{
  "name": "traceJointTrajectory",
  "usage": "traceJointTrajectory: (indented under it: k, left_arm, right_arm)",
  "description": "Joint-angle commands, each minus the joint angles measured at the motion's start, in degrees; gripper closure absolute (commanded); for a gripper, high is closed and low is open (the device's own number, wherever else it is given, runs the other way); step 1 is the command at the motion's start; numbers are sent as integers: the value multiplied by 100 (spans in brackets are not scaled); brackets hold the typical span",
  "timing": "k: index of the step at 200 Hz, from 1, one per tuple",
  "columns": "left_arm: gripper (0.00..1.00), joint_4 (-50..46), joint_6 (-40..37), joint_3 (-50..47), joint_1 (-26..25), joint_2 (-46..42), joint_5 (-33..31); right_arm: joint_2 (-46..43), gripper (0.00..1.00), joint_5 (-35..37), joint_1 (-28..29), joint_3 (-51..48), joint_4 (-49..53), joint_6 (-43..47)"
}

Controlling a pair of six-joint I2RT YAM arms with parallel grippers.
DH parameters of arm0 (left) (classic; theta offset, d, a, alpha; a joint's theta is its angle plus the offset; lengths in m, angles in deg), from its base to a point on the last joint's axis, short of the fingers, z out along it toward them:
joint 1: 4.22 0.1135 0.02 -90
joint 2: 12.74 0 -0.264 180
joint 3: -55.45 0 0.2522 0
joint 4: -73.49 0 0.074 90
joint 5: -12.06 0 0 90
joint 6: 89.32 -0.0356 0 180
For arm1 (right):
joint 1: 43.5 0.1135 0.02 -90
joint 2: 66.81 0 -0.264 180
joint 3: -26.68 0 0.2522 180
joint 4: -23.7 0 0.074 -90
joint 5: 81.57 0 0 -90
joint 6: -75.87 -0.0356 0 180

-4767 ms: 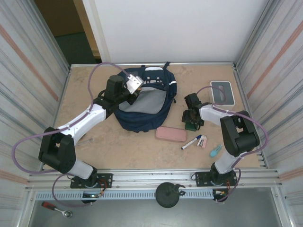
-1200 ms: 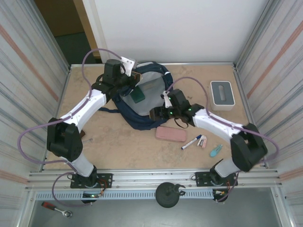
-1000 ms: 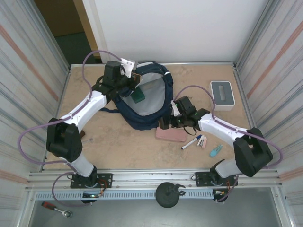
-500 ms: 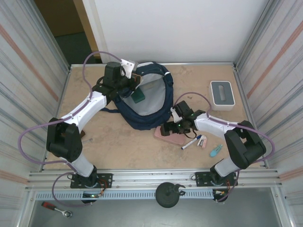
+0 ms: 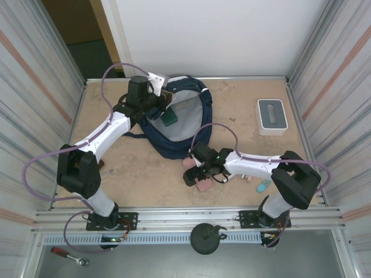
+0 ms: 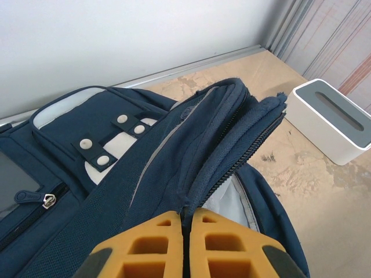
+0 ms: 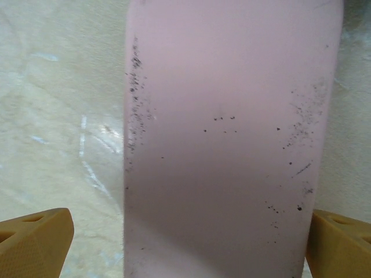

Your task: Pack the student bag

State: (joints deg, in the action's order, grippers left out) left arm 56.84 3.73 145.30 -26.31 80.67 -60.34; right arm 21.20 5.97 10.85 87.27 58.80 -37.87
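Beige tabletop point(image 5: 145, 179): navy fabric backpack point(image 6: 174, 145) clamped at rim by left gripper point(image 6: 186, 229); pink oblong case point(image 7: 232, 116) straddled by spread right gripper point(image 7: 188, 240).

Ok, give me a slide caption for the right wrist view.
Open right gripper straddles the pink case lying on the table, a finger on either side.

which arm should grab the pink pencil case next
Right. The right gripper is open over the pink pencil case, a finger on each side. The left gripper is shut on the zipper edge of the student bag, holding its mouth up.
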Motion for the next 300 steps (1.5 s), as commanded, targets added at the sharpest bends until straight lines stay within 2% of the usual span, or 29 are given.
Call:
traceJointTrajectory:
  k: [1,22,41,75,117,141,159,172,198,211,248,300]
  left_arm:
    - [100,193,38,-66,24,-314,36]
    - [100,198,51,-95,29,-347,28]
    - [100,189,64,-112,29,-362,40]
    - [100,169,53,-130,26,-393,14]
    - [100,164,38,-143,27,-437,-7]
    - [100,141,38,-92,24,-446,45]
    - [100,138,51,-36,38,-455,89]
    - [100,173,96,-1,40,-455,112]
    - [100,134,160,186,62,-394,234]
    - [100,126,189,238,63,-389,280]
    - [100,29,218,438,73,-303,376]
    - [100,0,190,536,69,-234,400]
  right_arm:
    - [165,2,1262,374,122,334,-321]
    - [252,3,1738,659,100,388,-532]
    - [215,11,1897,779,-16,356,-583]
    - [-65,28,1685,800,-297,-30,-307]
    - [-693,44,1301,763,-272,131,202]
    - [-1374,48,709,541,-190,315,572]
    - [-1753,49,144,128,-57,319,791]
    - [-1825,48,86,-228,133,262,911]
    - [-1271,49,-96,-1238,901,255,863]
    - [-843,49,-172,-1524,1300,102,915]
    - [547,53,-233,-1905,2315,-226,836]
    - [1757,57,-75,-1894,3317,-264,661]
